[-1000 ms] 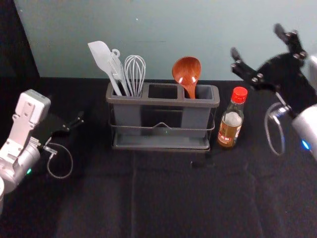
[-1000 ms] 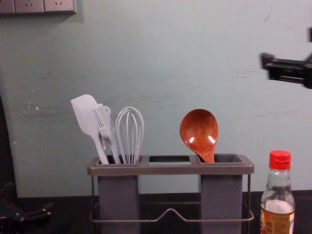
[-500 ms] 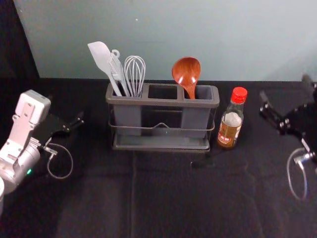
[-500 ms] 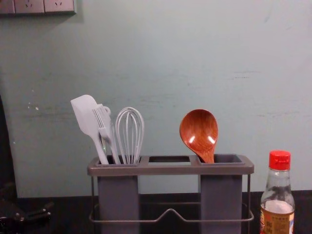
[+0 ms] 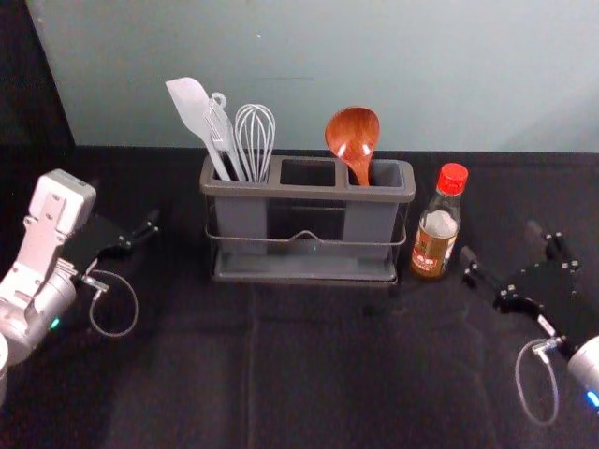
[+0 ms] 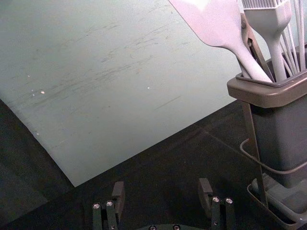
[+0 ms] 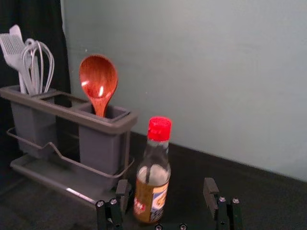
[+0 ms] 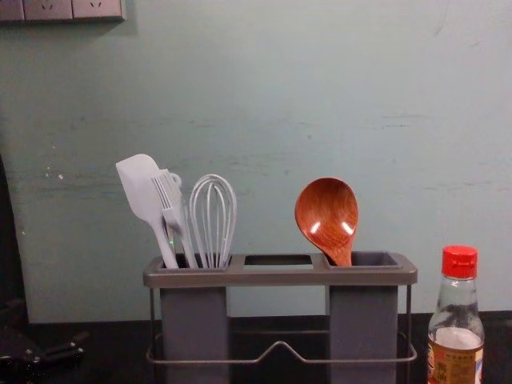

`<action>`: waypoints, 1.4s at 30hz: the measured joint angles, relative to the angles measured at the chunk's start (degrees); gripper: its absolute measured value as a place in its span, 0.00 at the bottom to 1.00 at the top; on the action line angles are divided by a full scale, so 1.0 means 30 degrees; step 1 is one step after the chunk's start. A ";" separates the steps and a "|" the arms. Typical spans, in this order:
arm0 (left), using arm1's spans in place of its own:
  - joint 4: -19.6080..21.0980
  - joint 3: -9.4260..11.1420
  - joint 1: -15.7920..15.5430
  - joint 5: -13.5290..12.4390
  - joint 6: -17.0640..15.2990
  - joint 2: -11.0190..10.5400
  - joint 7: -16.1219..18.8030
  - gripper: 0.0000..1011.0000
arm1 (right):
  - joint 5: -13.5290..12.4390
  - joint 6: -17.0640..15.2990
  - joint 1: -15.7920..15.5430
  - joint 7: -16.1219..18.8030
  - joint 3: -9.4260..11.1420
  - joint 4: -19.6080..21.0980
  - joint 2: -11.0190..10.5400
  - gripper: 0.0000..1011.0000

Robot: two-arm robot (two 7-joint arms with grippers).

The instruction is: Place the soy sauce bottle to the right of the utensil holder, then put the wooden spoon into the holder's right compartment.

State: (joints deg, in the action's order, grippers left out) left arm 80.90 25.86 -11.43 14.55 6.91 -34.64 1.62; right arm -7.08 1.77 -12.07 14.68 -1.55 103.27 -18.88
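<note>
My right gripper [image 5: 505, 245] is open with nothing between its fingers, low at the right of the soy sauce bottle [image 5: 435, 234]; the right wrist view shows the same gripper [image 7: 166, 194] spread, the bottle [image 7: 152, 182] beyond it. Upright with its red cap on, the bottle stands just right of the utensil holder [image 5: 309, 193]. The wooden spoon [image 8: 326, 214] rests bowl-up in the holder's right compartment [image 8: 364, 320], its handle hidden inside. Parked at the left, my left gripper [image 5: 126, 220] is empty; in the left wrist view the gripper [image 6: 161, 194] is open.
A white spatula [image 8: 142, 188], a brush [image 8: 170, 204] and a whisk [image 8: 213, 220] stand in the holder's left compartment. Behind the dark-covered table [image 5: 309, 374] rises a pale wall [image 5: 309, 75]. A socket panel [image 8: 72, 10] is on the wall.
My right gripper has come down from above, first swinging outward, then back toward the bottle, and has left the chest view. The bottle, spoon, holder and left arm have stayed put.
</note>
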 joint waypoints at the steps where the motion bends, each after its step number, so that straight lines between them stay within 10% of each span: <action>1: 0.0000 0.0000 -0.0001 0.0000 0.0000 0.0000 0.0000 0.99 | -0.0068 -0.0063 0.0049 0.0066 -0.0047 -0.0125 -0.0001 0.99; 42: 0.0000 0.0000 -0.0001 0.0001 -0.0001 -0.0001 -0.0001 0.99 | -0.0374 -0.0064 0.0559 0.0070 -0.0667 -0.1275 -0.0125 0.99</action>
State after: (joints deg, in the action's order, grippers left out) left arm 80.90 25.86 -11.43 14.55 6.91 -34.65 1.62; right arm -8.20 1.58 -10.39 14.89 -3.55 99.44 -19.25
